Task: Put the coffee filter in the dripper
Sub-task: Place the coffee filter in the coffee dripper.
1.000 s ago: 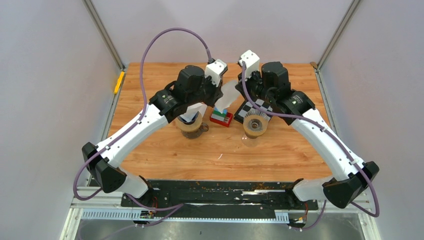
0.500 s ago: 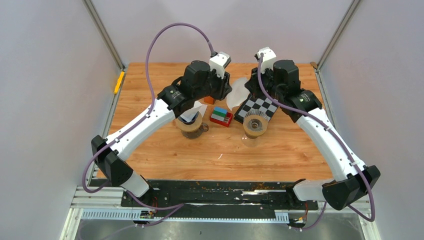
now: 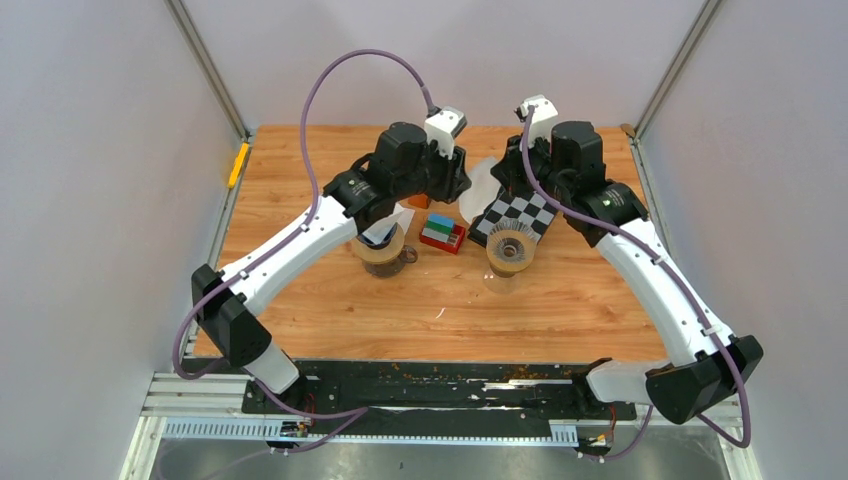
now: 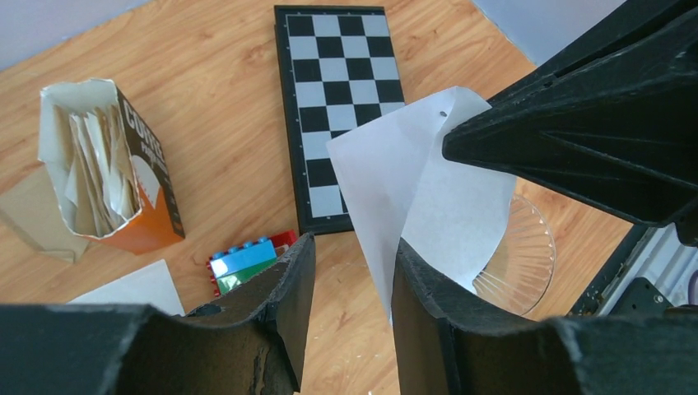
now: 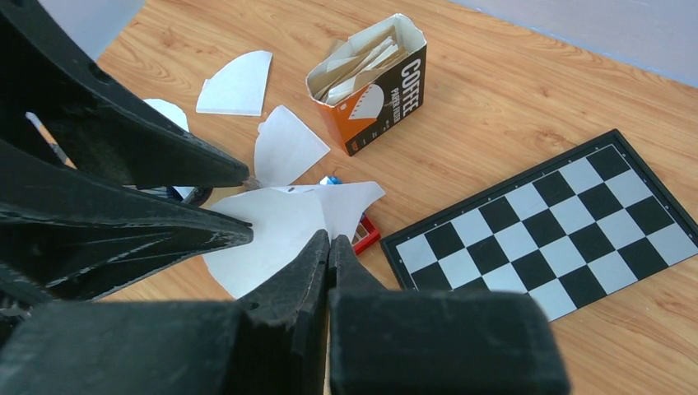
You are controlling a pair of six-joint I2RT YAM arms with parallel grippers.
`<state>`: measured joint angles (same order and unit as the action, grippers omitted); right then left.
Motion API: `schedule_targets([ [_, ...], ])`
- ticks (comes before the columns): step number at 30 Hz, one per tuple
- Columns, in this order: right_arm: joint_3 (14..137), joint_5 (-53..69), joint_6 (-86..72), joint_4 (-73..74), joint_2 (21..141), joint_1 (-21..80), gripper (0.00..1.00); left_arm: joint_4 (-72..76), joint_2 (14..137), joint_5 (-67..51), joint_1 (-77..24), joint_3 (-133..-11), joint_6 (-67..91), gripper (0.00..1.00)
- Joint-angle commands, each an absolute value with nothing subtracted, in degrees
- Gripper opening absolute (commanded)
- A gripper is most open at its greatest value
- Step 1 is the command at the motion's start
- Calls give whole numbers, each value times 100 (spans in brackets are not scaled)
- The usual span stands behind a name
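- The right gripper (image 5: pixel 329 240) is clenched on one edge of the coffee filter (image 4: pixel 428 189). It holds the paper in the air between the two wrists, over the far part of the table (image 3: pixel 330 300). The filter is not yet in the dripper (image 3: pixel 511 246).
- The dripper stands nearer the arm bases, at the near corner of the checkerboard (image 3: pixel 520 212), apart from the filter.
- The left gripper (image 4: pixel 352 247) is released, jaws apart. The filter's lower edge hangs in the gap, close to one finger; contact cannot be confirmed.
- Risk: a sideways move by the left arm while the paper hangs in that gap could snag, tear or drag it out of the single pinch.
- Risk: the filter looks flat rather than opened into a cone. Lowered like this, it would likely lie across the rim or tip out.
- Risk: the paper is thin and held by one edge only. A quick swing could make it flap, fold over or slip free.
- Risk: the dripper appears to sit on clear glassware. A downward push or a glancing finger could topple it.
- Risk: the two wrists are very near each other, so uncoordinated motion could bring them into collision.
- Risk: the toy bricks (image 3: pixel 442 233) and the filter box (image 5: pixel 370 82) lie close to the travel path and could be knocked.
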<state>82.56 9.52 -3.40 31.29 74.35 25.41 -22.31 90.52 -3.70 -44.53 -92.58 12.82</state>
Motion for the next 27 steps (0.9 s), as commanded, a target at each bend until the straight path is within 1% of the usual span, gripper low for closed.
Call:
schedule_targets([
  [1, 8194, 985, -465, 2822, 7233, 2488, 0, -2033, 9163, -628, -4474, -9431, 1463, 44],
  [3, 8159, 1006, -478, 2811, 7224, 2478, 0, -2010, 9194, -714, -4474, -9435, 1484, 40],
  [8, 8120, 1055, -500, 2786, 7194, 2444, 0, -2011, 9239, -763, -4474, -9479, 1431, 26],
  [9, 8107, 1061, -500, 2780, 7183, 2428, 0, -2009, 9253, -772, -4474, -9489, 1405, 22],
  [10, 8097, 1074, -500, 2778, 7167, 2414, 0, -2017, 9257, -785, -4474, -9504, 1383, 15],
  [11, 8083, 1092, -500, 2771, 7153, 2398, 0, -2022, 9267, -803, -4474, -9521, 1346, 12],
  [12, 8065, 1121, -495, 2764, 7134, 2379, 0, -2037, 9278, -834, -4474, -9556, 1300, 5],
  [13, 8038, 1160, -493, 2760, 7113, 2360, 0, -2076, 9307, -871, -4474, -9606, 1206, 0],
  [16, 7954, 1299, -409, 2742, 7033, 2291, 1, -2329, 9432, -1137, -4473, -9878, 836, 0],
  [18, 7867, 1406, -244, 2767, 6928, 2248, 10, -2581, 9532, -1413, -4474, -10104, 562, 0],
  [19, 7835, 1484, -125, 2797, 6858, 2215, 19, -2710, 9594, -1585, -4474, -10226, 431, 0],
  [21, 7774, 1650, 167, 2874, 6674, 2124, 40, -3017, 9702, -1971, -4474, -10497, 222, 0],
  [23, 7761, 1687, 452, 3039, 6466, 2041, 51, -3436, 9828, -2260, -4474, -10760, 45, 0],
  [25, 7792, 1703, 720, 3292, 6265, 1973, 63, -3844, 9937, -2482, -4473, -11023, -173, 0],
  [27, 7792, 1741, 917, 3487, 6038, 1893, 70, -4323, 10051, -2636, -4486, -11306, -426, 0],
])
